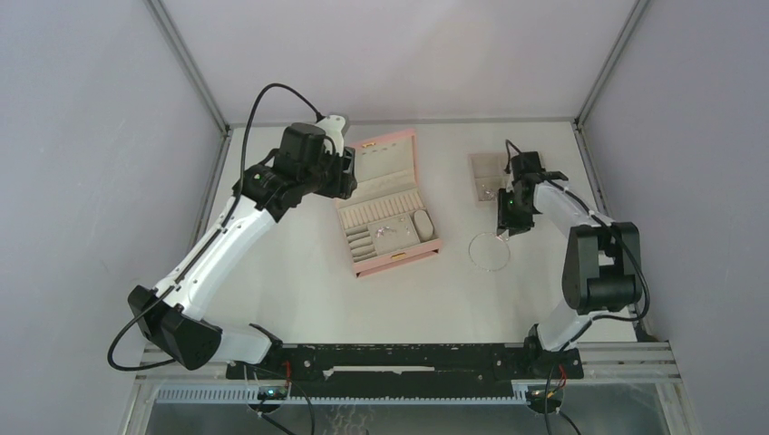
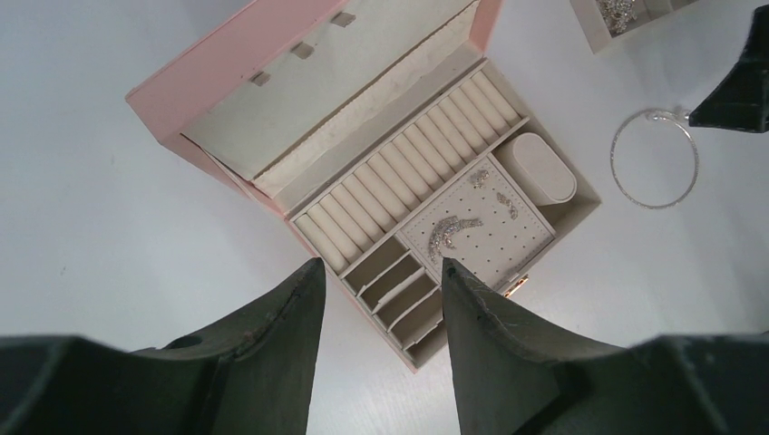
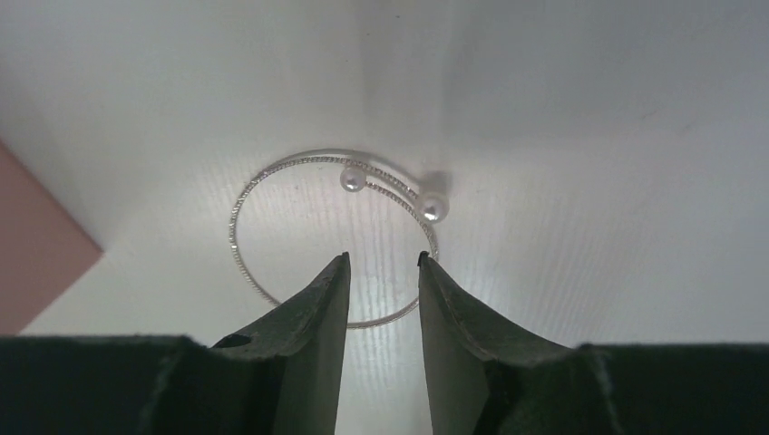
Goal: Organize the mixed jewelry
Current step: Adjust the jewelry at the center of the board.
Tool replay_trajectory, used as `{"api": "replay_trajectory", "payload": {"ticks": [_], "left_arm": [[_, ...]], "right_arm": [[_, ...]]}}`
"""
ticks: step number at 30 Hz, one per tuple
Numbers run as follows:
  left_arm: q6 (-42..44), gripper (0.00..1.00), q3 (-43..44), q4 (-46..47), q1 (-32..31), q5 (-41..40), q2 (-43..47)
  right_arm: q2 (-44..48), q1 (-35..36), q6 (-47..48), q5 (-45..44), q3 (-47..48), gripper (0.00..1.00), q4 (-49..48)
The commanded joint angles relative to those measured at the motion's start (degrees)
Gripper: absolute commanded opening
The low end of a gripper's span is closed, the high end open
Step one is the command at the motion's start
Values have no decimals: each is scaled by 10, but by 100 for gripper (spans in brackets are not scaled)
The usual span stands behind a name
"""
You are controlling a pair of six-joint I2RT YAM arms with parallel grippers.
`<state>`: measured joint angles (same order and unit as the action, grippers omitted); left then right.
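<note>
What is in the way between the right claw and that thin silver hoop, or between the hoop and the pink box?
Nothing visible. The right claw hangs directly over the thin silver hoop with two pearl ends, jaws apart. Only bare white table lies between the hoop and the open pink box with beige lining.

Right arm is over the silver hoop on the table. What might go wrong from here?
The silver hoop lies thin and flat on the table; the open right gripper may skid over it or push it away. The hoop looks wider than most slots in the pink box, so it may catch on a divider. The left gripper hovers close to that box, so the arms may clash there.
</note>
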<state>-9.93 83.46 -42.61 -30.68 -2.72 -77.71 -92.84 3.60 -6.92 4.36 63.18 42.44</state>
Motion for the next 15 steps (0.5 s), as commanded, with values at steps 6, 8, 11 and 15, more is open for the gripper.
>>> {"api": "replay_trajectory", "payload": {"ticks": [6, 8, 11, 15], "left_arm": [[2, 55, 15, 11, 2, 7, 15], [2, 55, 13, 10, 2, 6, 15], [1, 55, 12, 9, 2, 5, 18], [0, 55, 8, 9, 2, 3, 20]], "right_arm": [[-82, 39, 133, -68, 82, 51, 38], [-89, 41, 141, -60, 97, 65, 41], [-101, 46, 163, -55, 112, 97, 47], [-123, 45, 183, -59, 127, 92, 58]]}}
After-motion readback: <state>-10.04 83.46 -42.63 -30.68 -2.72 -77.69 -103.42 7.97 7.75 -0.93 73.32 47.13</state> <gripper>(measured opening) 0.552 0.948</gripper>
